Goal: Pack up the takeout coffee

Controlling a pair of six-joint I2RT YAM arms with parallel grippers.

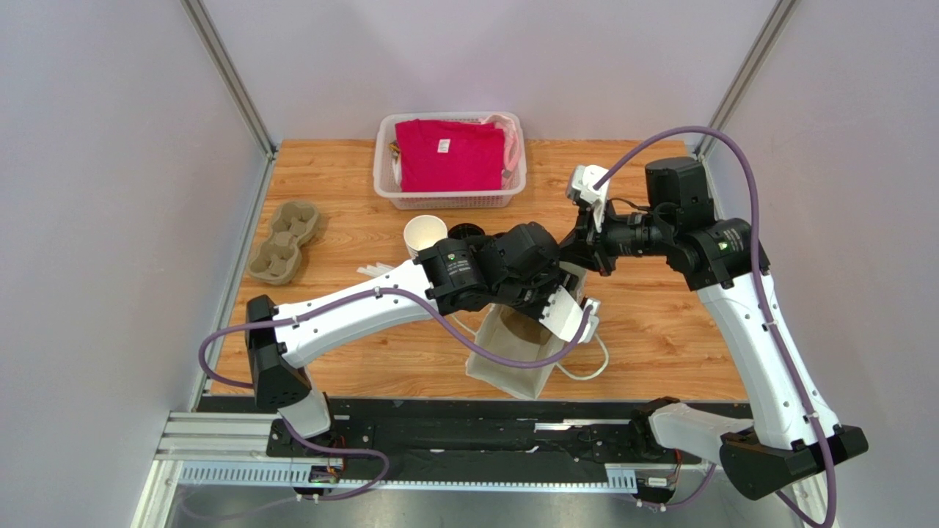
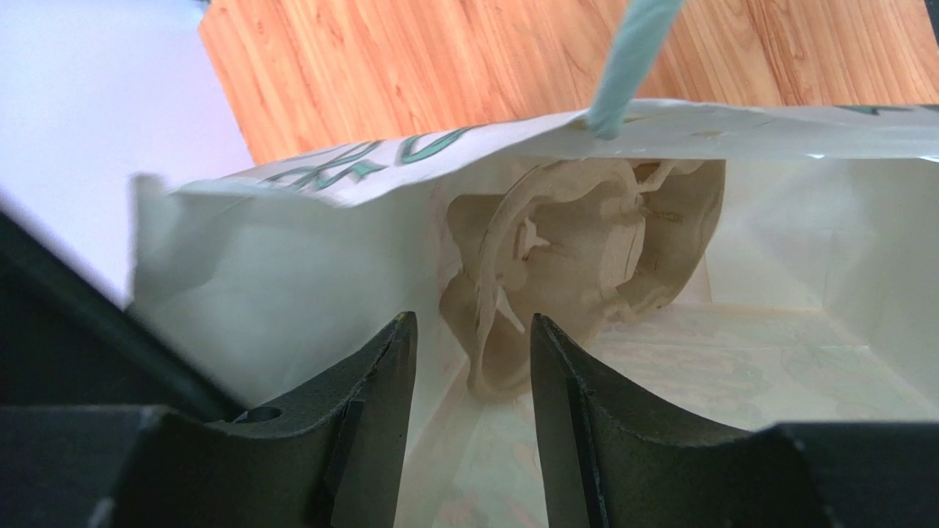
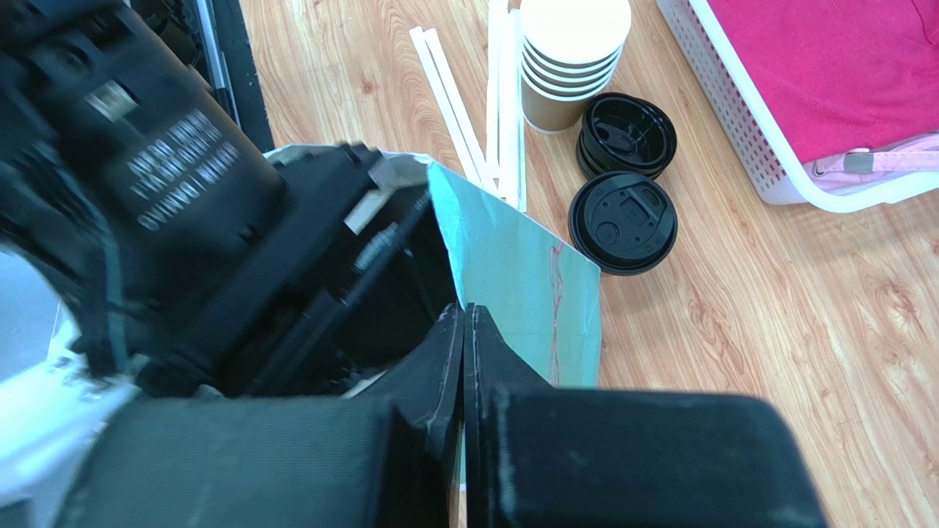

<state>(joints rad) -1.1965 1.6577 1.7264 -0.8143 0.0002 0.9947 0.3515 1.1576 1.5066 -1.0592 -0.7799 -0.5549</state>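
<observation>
Left pincer (image 2: 472, 330) first: roughly half open, hanging just inside the mouth of the paper bag (image 2: 772, 220), nothing between the fingers and not touching anything as far as can be seen. Straight past the tips, a tan pulp cup tray (image 2: 573, 253) tipped on its side against the bag's back wall, hollows facing the camera. Right pincer (image 3: 463, 314) clamped fully closed, tips right at the bag's rim; can't make out whether any paper is actually pinched in there. As for the takeout coffee, honestly can't tell where it sits or which way it points. Can't pick out a single lidded cup in any view, and the left arm covers most of the bag opening from overhead. Closest thing: a lone black lid (image 3: 623, 220) lying flat on the bench (image 1: 661, 319), top side up, just beside the bag. Near that, a pile of spare lids (image 3: 626, 132) and a stack of nested cups (image 3: 573, 55) standing upright, mouths up, with some white sticks (image 3: 457, 99) laid alongside. Farther back, a white basket (image 1: 450, 200) holding a pink cloth (image 1: 450, 154). Off at the left edge, one more pulp tray (image 1: 283, 239), well apart from everything else.
</observation>
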